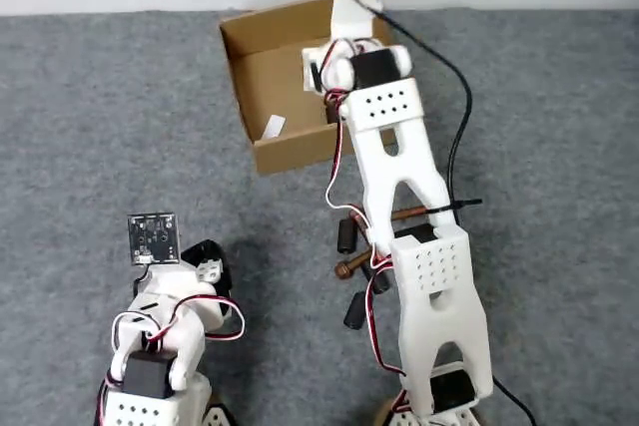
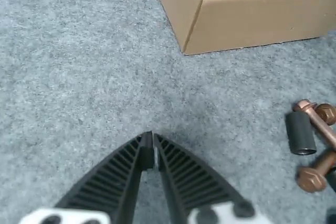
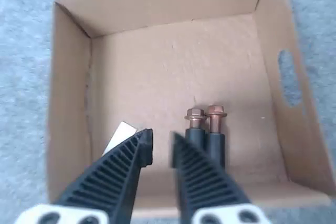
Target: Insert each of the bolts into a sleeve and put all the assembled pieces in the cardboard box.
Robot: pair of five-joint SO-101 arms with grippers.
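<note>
R gripper (image 3: 161,142) empty, jaws a bit apart, over box (image 3: 157,3).
L gripper (image 2: 152,145) clenched, empty; pulling R back, I may knock loose bolts (image 2: 314,176).

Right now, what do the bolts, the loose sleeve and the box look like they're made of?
The bolts look like metal with a copper-coloured finish, going by the sheen on their hex heads. The sleeve is a dark matte tube, perhaps blackened metal or plastic; I cannot tell which. The box is plain brown cardboard, with folded walls and raw edges.
</note>
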